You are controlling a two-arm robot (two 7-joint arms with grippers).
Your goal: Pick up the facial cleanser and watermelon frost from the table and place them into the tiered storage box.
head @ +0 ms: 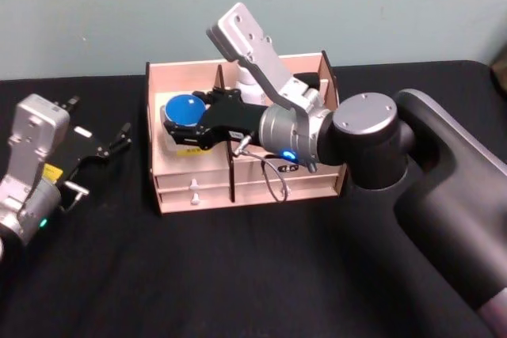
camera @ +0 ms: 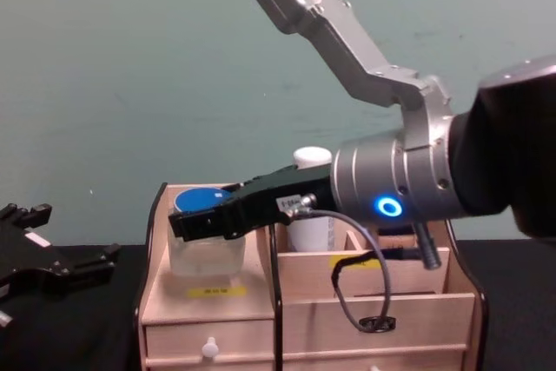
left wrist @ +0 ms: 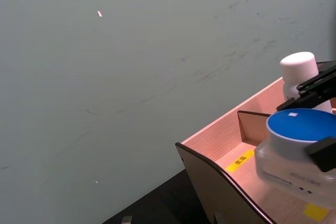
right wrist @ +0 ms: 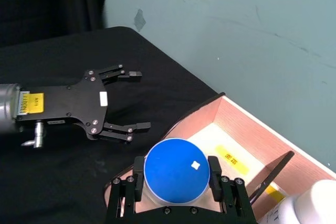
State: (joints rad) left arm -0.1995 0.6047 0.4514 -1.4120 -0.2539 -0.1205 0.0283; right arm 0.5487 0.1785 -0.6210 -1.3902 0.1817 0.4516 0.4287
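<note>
Right now the right gripper (head: 176, 122) reaches across the tiered storage box (head: 198, 187) from the robot's right, its black fingers (right wrist: 215, 174) clamped on either side of a clear jar with a blue lid (right wrist: 176, 170). Seen from the chest, the jar (camera: 205, 245) sits low in the box's left-hand compartment, above a yellow label, its base at or just over the compartment floor; whether it actually touches cannot be told. A white-capped bottle (camera: 310, 206) stands upright in a rear compartment, just behind the gripper's body. Three shallow drawers with small white knobs (head: 194, 186) run along the front of the box, which rests on the black bench (head: 238, 275).

Off to the robot's left, the left gripper (head: 119, 138) hovers over the bench, well apart from the box, with its fingers (right wrist: 131, 126) spread open and nothing between them. A cable (camera: 360, 288) loops down from the right wrist in front of the box.
</note>
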